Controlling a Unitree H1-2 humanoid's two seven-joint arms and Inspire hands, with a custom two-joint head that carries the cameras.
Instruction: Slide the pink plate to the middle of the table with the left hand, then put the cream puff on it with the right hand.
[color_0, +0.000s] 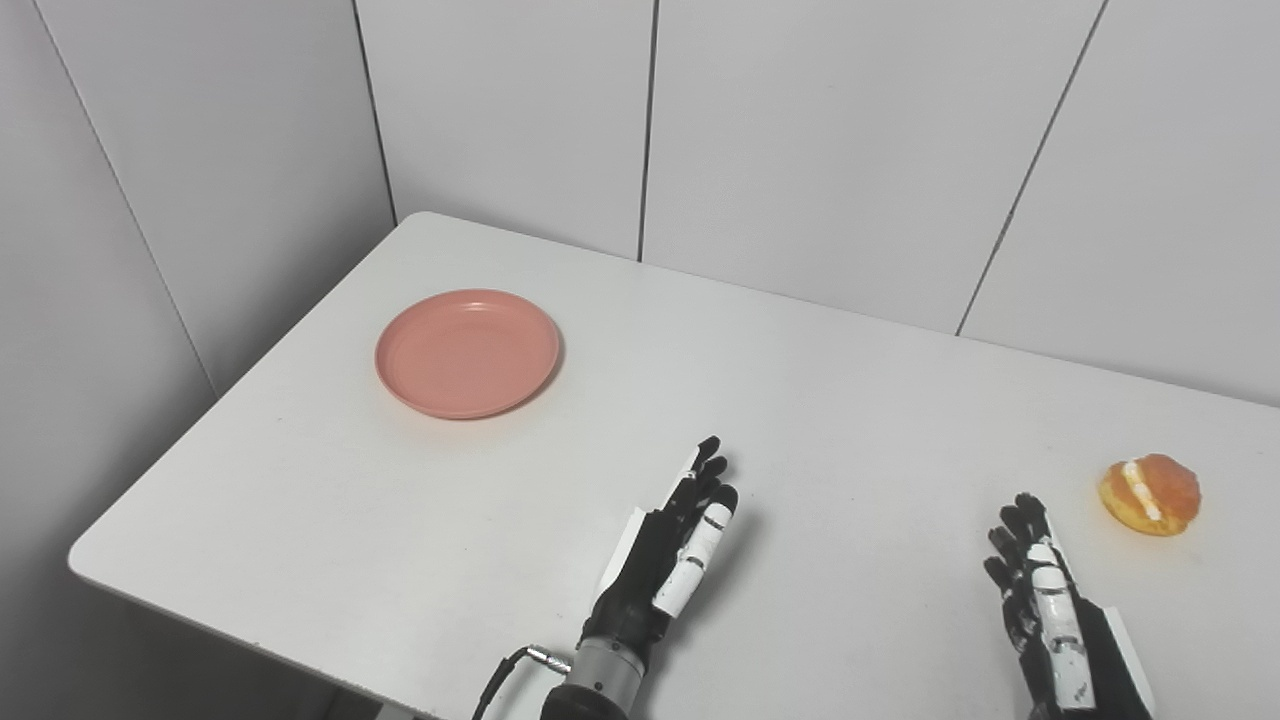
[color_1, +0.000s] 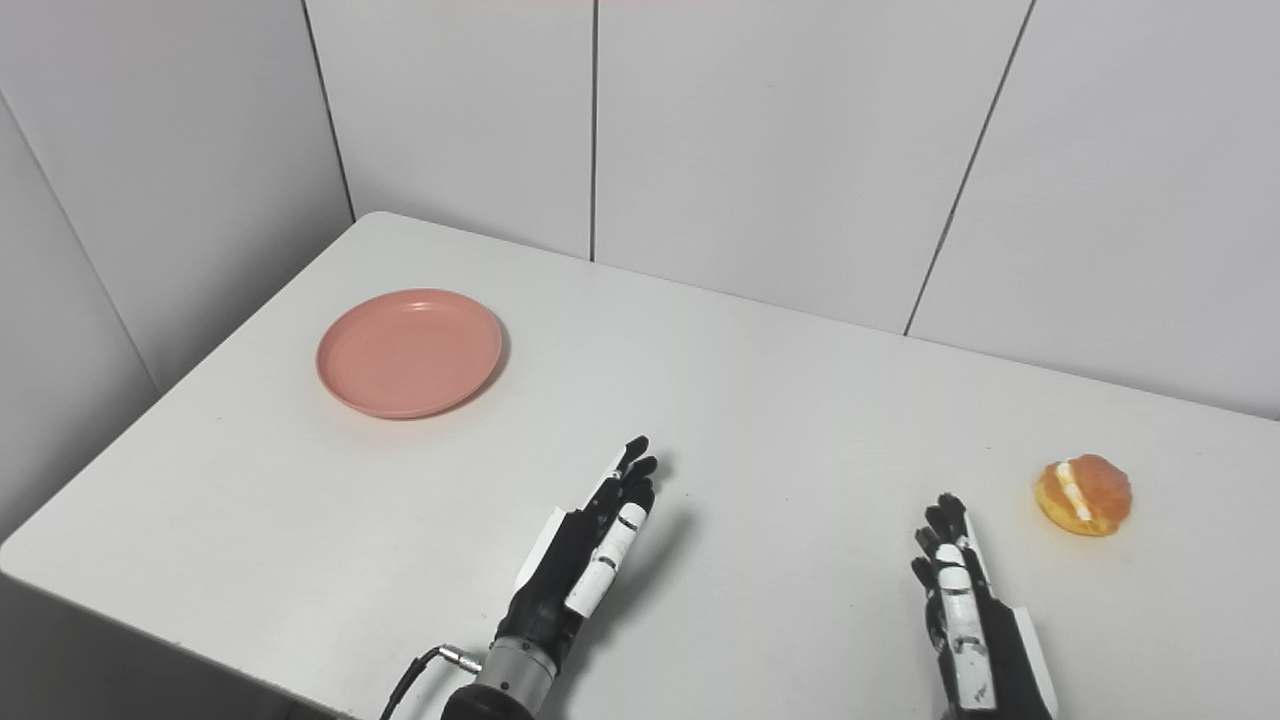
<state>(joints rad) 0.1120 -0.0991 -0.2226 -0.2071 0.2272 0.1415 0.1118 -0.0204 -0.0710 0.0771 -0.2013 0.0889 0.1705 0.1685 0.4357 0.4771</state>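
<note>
White panelled walls stand behind one white table (color_0: 860, 400) in the left eye view. One pink plate (color_0: 467, 352) sits at ten o'clock, bare, and one cream puff (color_0: 1150, 494) lies at four o'clock, well apart from it. Two hands show: the left hand (color_0: 670, 555) near six o'clock, fingers straight and fairly close together, holding nothing; the right hand (color_0: 1050, 610) at five o'clock, likewise empty, near the puff without touching

Right eye view: same count, same layout, both hands extended and empty
</note>
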